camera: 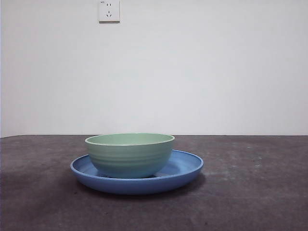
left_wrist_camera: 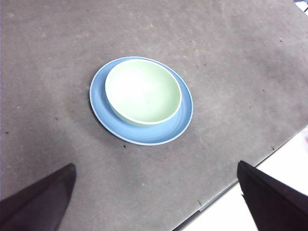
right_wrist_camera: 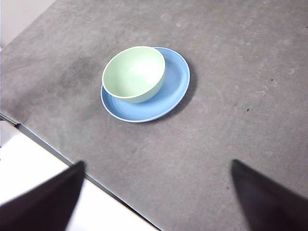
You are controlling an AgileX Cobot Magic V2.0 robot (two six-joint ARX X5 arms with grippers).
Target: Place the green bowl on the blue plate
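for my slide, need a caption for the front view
Green bowl resting upright inside the blue plate on a dark table.

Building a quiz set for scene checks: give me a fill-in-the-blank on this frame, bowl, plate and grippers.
1. The green bowl sits on the blue ____.
2. The bowl stands upright and holds ____.
3. The left gripper and the right gripper both hang clear of the dishes with jaws ____.
4. On the wall above the gray table is a white ____.

Missing words: plate; nothing; open; socket
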